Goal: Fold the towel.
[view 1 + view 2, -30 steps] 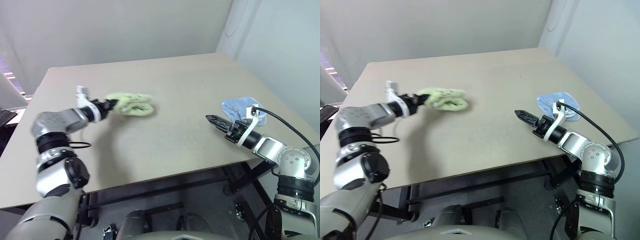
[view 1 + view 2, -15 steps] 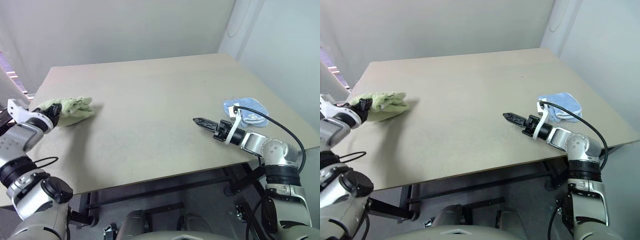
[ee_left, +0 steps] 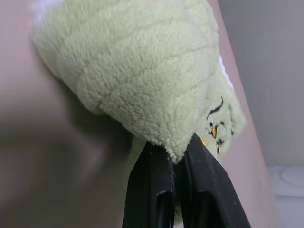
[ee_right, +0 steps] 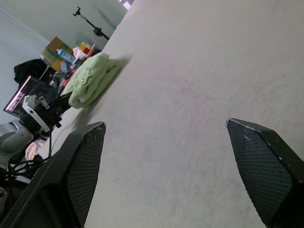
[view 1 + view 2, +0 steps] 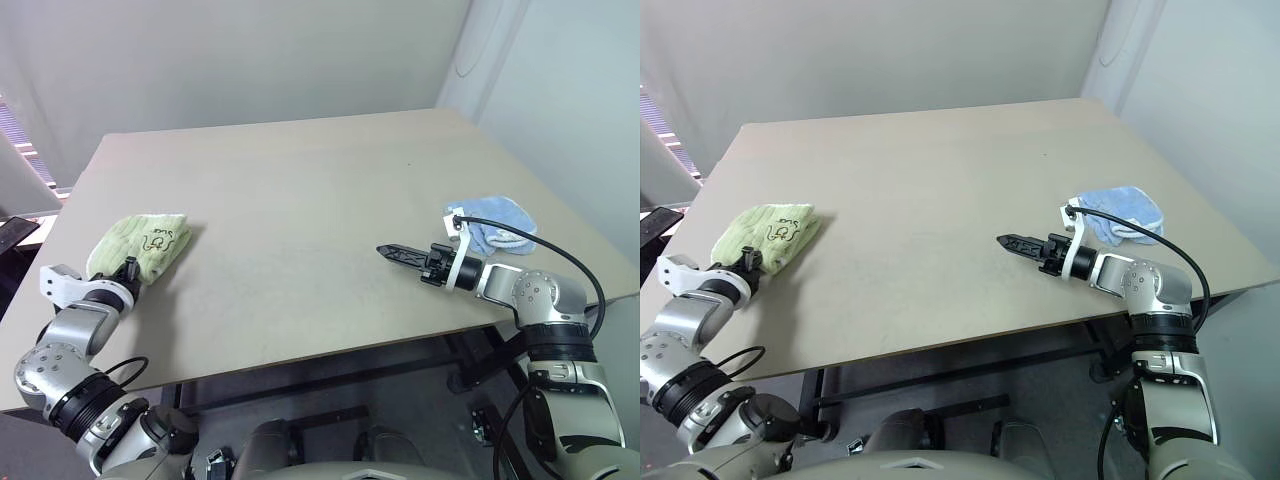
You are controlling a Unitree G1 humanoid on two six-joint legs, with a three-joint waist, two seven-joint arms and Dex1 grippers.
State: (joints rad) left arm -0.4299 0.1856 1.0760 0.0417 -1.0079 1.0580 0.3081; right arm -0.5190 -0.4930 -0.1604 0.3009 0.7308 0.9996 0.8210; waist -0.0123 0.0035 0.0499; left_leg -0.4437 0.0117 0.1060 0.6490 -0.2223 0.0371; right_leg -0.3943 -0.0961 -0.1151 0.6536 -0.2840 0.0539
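Left gripper (image 3: 175, 156) pinching towel (image 5: 140, 245) corner, underside hidden, right gripper (image 4: 166, 156) spread wide

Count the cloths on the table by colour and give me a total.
Light green towel: 1
Light blue cloth: 1
Total: 2 cloths on the table
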